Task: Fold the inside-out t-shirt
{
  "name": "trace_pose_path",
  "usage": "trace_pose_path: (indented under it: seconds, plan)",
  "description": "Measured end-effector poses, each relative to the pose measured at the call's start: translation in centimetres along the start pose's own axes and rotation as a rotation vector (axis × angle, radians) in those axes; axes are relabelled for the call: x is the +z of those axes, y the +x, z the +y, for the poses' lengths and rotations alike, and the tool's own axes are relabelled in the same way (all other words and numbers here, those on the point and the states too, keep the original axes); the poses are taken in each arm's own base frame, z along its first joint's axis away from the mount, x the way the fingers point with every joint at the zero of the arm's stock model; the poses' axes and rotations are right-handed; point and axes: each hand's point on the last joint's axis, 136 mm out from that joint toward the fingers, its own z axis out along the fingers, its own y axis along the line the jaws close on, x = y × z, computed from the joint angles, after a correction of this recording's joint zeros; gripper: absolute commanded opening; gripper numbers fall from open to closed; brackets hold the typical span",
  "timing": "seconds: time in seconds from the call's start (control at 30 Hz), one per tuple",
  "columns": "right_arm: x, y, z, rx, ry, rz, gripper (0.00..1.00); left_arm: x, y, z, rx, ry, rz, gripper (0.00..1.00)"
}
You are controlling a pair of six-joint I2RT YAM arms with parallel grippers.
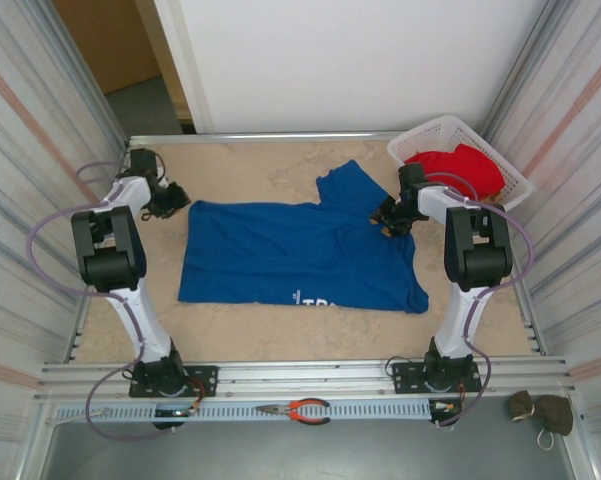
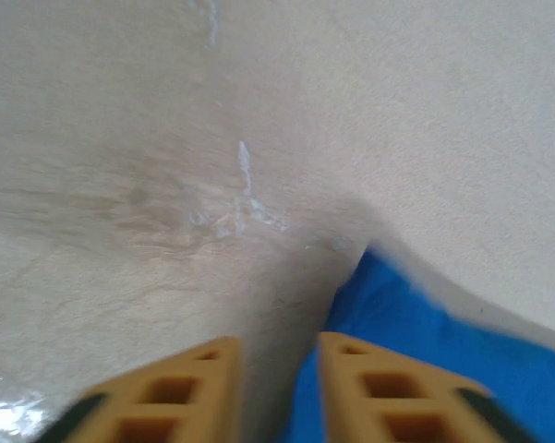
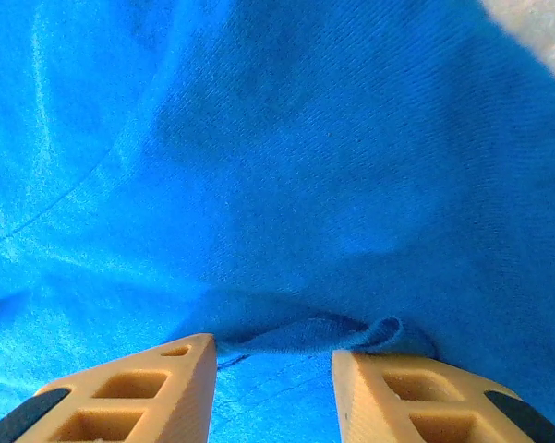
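- The inside-out t-shirt [image 1: 300,255] lay spread flat on the middle of the counter [image 1: 250,165], its royal-blue cloth rumpled in low creases.
- White lettering [image 1: 315,298] showed near the shirt's near hem, and one sleeve pointed toward the far right.
- The left gripper [image 1: 168,205] sat low at the shirt's far-left corner, just beside the cloth edge.
- In the left wrist view, the left gripper [image 2: 279,346] had its jaws apart over bare counter [image 2: 166,138], and the shirt's edge [image 2: 425,351] ran in beside the right-hand finger.
- The right gripper [image 1: 388,222] was down on the shirt's right side, close under the sleeve.
- In the right wrist view, the right gripper [image 3: 272,351] had its jaws partly open, with a small raised ruck of the blue shirt [image 3: 305,166] lying between the fingers; they were not clamped on it.
- A white basket [image 1: 508,172] stood at the far-right corner, holding a red garment [image 1: 460,165].
- Red-handled pliers [image 1: 298,409] lay on the rail in front of the arm bases.
- A tan cloth [image 1: 542,412] lay off to the near right, well apart from the shirt.
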Motion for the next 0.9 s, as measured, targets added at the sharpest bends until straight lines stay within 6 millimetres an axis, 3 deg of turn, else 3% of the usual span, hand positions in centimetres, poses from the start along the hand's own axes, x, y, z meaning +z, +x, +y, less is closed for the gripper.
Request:
trace_pose_path:
  seconds: [0.17, 0.33, 0.5, 0.67, 0.77, 0.9]
  plan:
    - [-0.1, 0.1, 0.2, -0.003, -0.009, 0.007, 0.38, 0.2, -0.1, -0.3, -0.023, 0.014, 0.001, 0.60]
    - [-1.0, 0.2, 1.1, -0.032, -0.011, 0.026, 0.40, -0.7, -1.2, -0.9, 0.026, 0.002, -0.021, 0.64]
    - [-3.7, -1.9, 5.3, -0.119, -0.079, -0.028, 0.44, -1.2, -2.7, -3.1, 0.182, -0.062, -0.057, 0.63]
    - [-6.8, -5.1, 10.1, -0.210, -0.165, -0.124, 0.54, 1.1, -1.6, -5.1, 0.369, -0.166, -0.032, 0.59]
    - [-6.5, -6.5, 11.4, -0.248, -0.181, -0.139, 0.60, 2.7, -0.3, -4.7, 0.431, -0.225, 0.014, 0.59]
    - [-4.4, -8.2, 12.2, -0.305, -0.170, -0.138, 0.64, 3.5, 0.1, -3.2, 0.444, -0.277, 0.049, 0.60]
